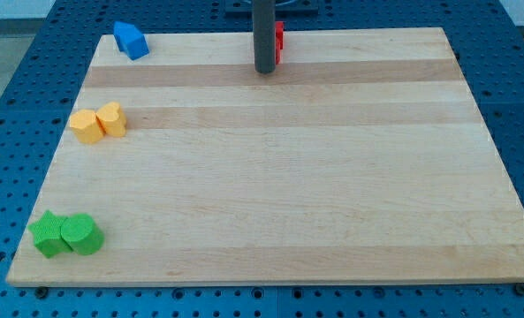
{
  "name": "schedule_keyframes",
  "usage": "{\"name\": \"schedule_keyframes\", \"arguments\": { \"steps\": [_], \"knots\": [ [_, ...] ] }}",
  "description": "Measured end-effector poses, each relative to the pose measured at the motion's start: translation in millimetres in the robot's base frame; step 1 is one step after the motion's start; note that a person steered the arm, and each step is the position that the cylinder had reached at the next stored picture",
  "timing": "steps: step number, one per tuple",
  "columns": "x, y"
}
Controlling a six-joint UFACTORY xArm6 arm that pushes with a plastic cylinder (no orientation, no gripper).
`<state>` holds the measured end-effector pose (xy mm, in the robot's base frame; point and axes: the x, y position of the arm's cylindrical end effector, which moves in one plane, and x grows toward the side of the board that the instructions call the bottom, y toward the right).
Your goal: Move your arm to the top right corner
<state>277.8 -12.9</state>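
Note:
My tip (264,70) is the lower end of a dark rod that comes down at the view's top centre and rests on the wooden board (270,177). A red block (279,41) sits just behind and right of the rod, mostly hidden by it. A blue block (131,40) lies at the board's top left corner. Two yellow blocks (98,123) touch each other at the left edge. Two green blocks (65,234) touch each other at the bottom left corner. The board's top right corner (438,35) lies far to the right of my tip.
The board lies on a blue perforated table (518,53) that shows on all sides around it.

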Motion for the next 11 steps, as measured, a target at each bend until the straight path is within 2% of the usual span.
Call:
{"name": "schedule_keyframes", "arguments": {
  "steps": [2,3,4,5,9,10,11],
  "knots": [
    [8,13],
    [6,115],
    [-40,200],
    [-69,215],
    [-66,253],
    [-55,338],
    [-55,357]
  ]
}}
